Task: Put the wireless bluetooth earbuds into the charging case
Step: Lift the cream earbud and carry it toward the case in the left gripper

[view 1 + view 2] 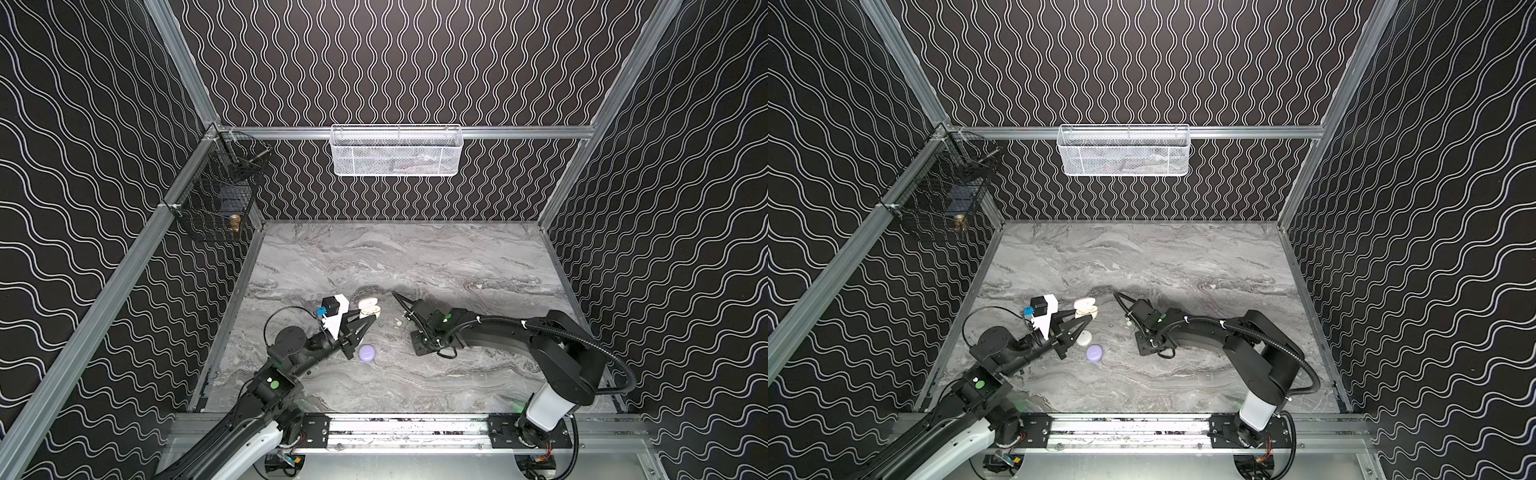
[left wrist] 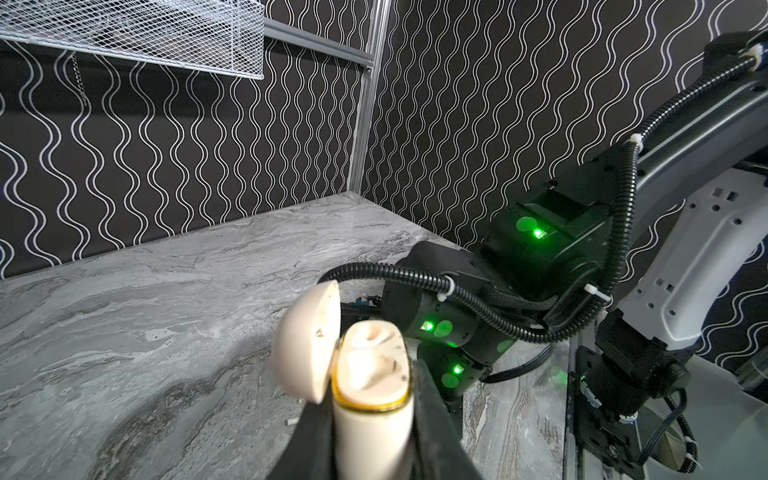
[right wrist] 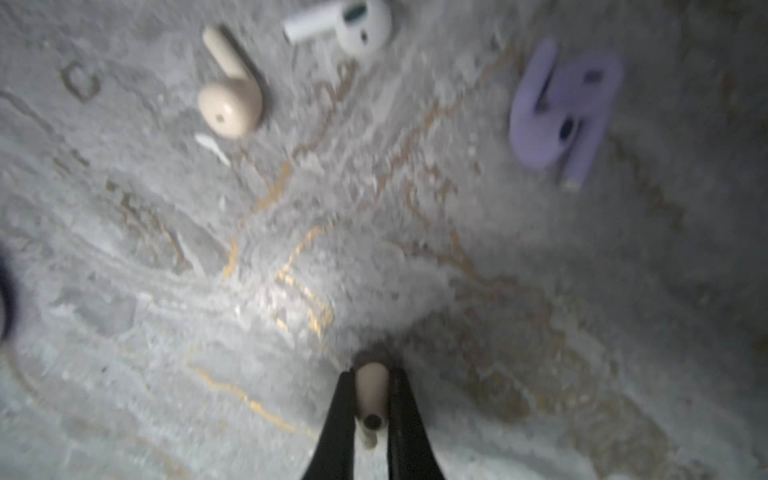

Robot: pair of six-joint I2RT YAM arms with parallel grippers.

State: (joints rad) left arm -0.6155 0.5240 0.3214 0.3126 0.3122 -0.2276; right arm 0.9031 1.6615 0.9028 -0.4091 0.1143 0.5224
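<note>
Fingers [image 3: 405,415] of the right gripper [image 3: 371,374] pinch a beige earbud [image 3: 372,390] close to the table [image 3: 124,291]; left gripper [image 2: 370,399] clasps the open charging case [image 2: 370,365]; a white earbud [image 3: 349,25] and lavender earbuds [image 3: 561,108] lie loose.

No text, brand, number or sign can be read in any view. The small blue tag [image 1: 321,311] at the wrist of the left arm [image 1: 291,353], left of centre in both top views, is too small to make out. The green round stickers [image 2: 525,224] on the right arm [image 2: 685,137], at the right of the left wrist view, are plain. The right wrist view is blurred, so any marks on the earbuds [image 3: 231,104] are illegible.
</note>
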